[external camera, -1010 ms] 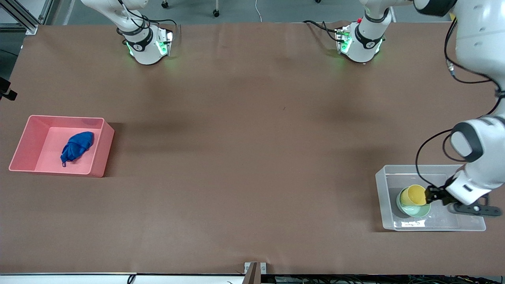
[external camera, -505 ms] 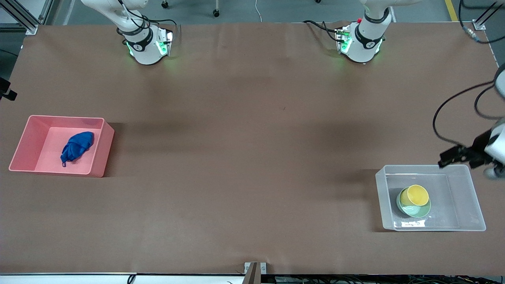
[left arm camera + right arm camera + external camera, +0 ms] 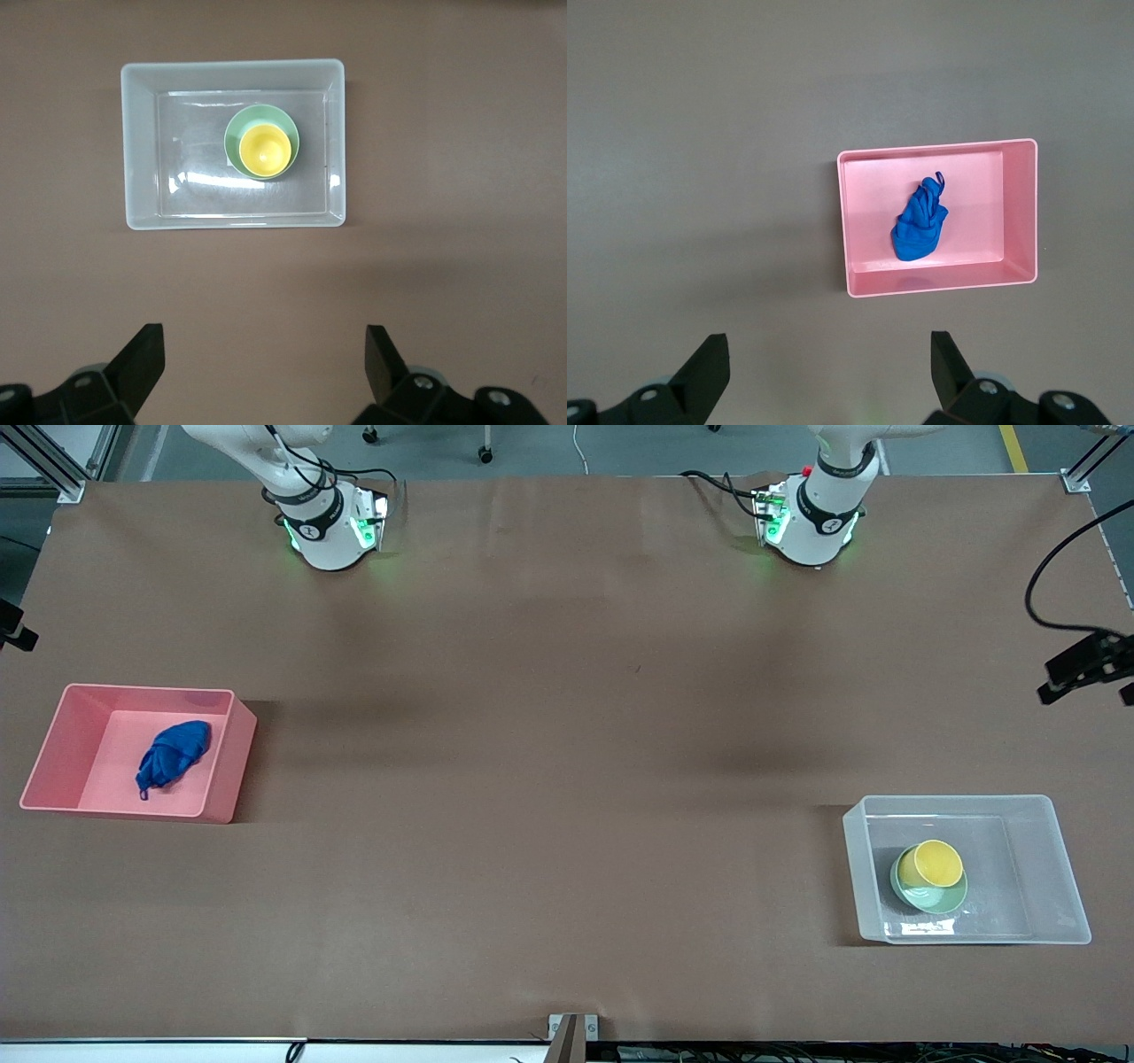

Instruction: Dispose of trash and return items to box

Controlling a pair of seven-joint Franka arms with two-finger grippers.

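Left gripper (image 3: 264,354) risen off the box (image 3: 1063,859), fingers open, right gripper (image 3: 830,359) open

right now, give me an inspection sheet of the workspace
surface: brown table, flat and bare between the bin and the box.
trash: blue wad lies in the pink bin at the right arm's end.
items: yellow cup sits in the green bowl, both inside the clear box at the left arm's end.
clutter: nothing seen.
left tool: open, empty, high over the table beside the clear box.
right tool: open, empty, high over the table beside the pink bin.
cables: black cable loops above the left arm's end; others at the arm bases.
surroundings: grey floor past the bases.
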